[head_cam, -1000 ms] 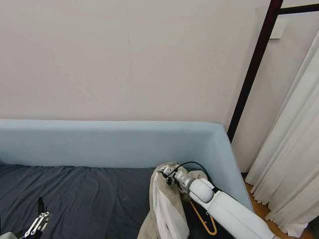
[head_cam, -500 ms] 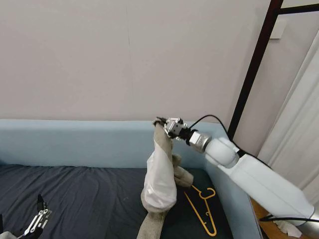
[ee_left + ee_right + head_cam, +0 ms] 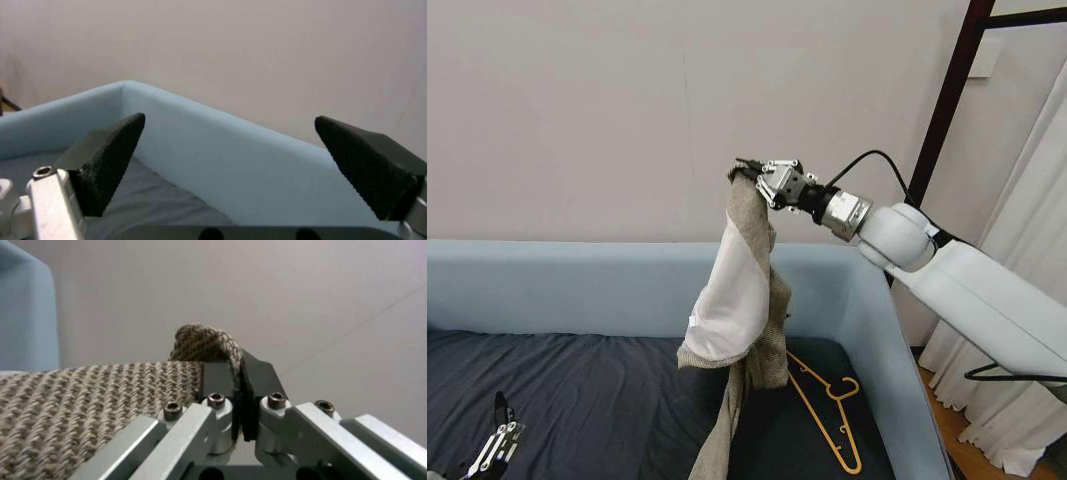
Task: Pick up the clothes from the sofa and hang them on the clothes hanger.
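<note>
A beige knitted garment with a white lining hangs from my right gripper, which is shut on its top edge high above the sofa's right end. Its lower end trails down to the dark seat. In the right wrist view the fingers pinch the knit fabric. A yellow clothes hanger lies on the seat cushion near the right armrest, below the garment. My left gripper sits low at the bottom left, and its wide-apart pads show it open and empty.
The light blue sofa has a dark navy seat. A dark rack post rises behind the right armrest. White curtains hang at the far right. A plain wall lies behind.
My right gripper has lifted the garment from the seat to well above the backrest, and the cloth now hangs stretched out. The hanger has come into full view. The left arm barely moved.
</note>
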Tool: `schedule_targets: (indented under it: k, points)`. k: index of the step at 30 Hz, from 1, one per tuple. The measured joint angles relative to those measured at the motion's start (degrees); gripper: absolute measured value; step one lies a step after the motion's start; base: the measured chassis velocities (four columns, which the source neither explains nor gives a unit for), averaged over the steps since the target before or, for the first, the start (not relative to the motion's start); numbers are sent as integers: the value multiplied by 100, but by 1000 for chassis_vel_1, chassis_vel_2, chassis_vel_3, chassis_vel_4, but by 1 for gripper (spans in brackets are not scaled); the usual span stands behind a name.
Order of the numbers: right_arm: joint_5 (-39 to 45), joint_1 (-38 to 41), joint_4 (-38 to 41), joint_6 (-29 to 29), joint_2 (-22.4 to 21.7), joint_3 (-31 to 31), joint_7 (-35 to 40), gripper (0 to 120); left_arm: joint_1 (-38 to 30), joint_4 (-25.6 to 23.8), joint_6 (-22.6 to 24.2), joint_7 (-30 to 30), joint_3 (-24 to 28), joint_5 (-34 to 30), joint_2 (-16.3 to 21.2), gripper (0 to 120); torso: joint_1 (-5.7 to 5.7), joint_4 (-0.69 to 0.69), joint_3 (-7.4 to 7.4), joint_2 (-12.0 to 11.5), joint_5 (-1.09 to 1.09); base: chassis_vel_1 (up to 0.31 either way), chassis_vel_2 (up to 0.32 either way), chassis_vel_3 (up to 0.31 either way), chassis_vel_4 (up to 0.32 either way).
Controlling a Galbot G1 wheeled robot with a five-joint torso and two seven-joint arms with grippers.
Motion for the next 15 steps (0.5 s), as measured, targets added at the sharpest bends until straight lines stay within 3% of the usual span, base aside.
schedule_targets:
  k: [8,15]
  points:
    - [19,512,-629,272,216,-276,-93,0,46,-20,-47,-36,12,90,-30,100,0,-1,0,0,1,0,0,0,0]
    - [200,661,-826,442,465,-111,-298,0,32,-3,-52,-93,-20,92,-12,100,0,0,1,-1,1,0,0,0,0]
